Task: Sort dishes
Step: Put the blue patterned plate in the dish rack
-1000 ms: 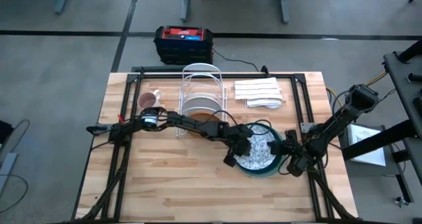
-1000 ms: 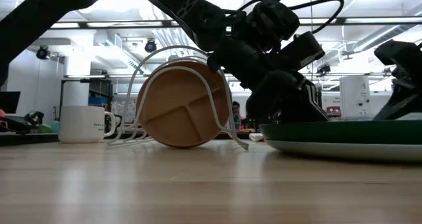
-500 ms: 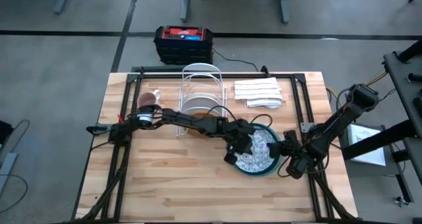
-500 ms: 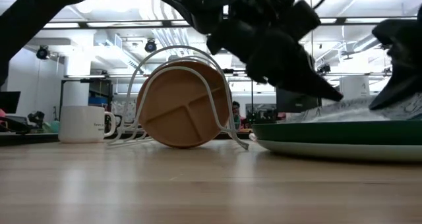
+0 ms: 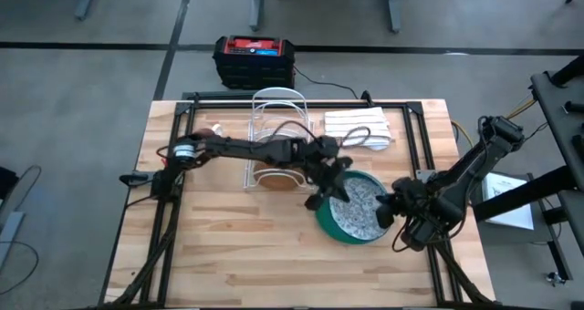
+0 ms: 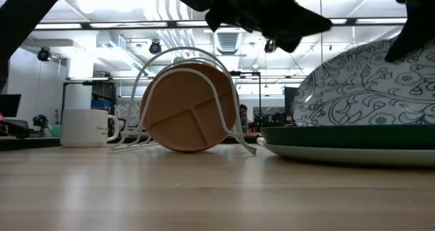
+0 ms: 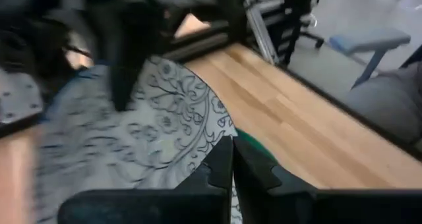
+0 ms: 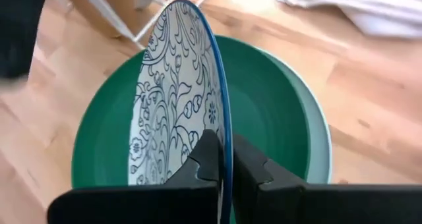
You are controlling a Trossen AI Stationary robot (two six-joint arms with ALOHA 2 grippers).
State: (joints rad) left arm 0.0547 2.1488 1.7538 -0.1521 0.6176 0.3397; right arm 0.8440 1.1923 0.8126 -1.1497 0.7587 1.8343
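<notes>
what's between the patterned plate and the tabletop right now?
The dark green plate. The patterned plate, tilted up and pinched by the right pincer, stands in it. Right wrist and low views show it.

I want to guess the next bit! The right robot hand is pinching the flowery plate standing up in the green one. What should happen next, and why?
Probably lift the grey-patterned white round plate slightly, clear of the large dark green round plate. It stands tilted on edge inside the green plate, with the right gripper shut on its rim. The white wire dish rack, already holding the tan-brown plate, stands beside it.
</notes>
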